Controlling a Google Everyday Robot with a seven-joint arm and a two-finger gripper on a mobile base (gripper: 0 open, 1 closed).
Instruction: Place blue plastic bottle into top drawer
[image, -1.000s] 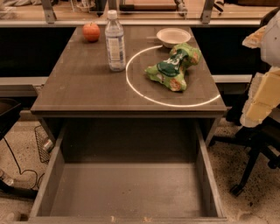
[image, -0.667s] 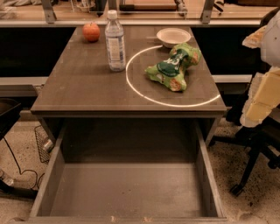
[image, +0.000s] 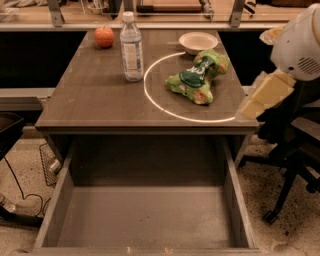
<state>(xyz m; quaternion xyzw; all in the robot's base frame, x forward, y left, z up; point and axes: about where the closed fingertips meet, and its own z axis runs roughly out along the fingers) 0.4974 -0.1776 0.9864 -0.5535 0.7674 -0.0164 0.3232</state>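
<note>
at the near edge of the scene the top drawer stands pulled out from under the desk, its flat bottom in plain view between low side walls and open from above. on the far left part of the desktop the blue plastic bottle stands upright with its white cap on, well back from the desk's near edge. open wood runs from the bottle to the near and left edges. a red apple sits to the far left of it, near but not touching. right of the bottle a thin bright ring of light curves across the wood. a crumpled green snack bag lies inside the ring, and a small white bowl rests at its far side. the robot's white arm housing fills the far right corner. below it the gripper, a pale wedge-shaped piece, hangs just beside the desk's right edge, well apart from the bottle, with the bag between them. the gripper is released. a dark office chair stands on the floor at right, and a wire basket sits on the floor at left.
</note>
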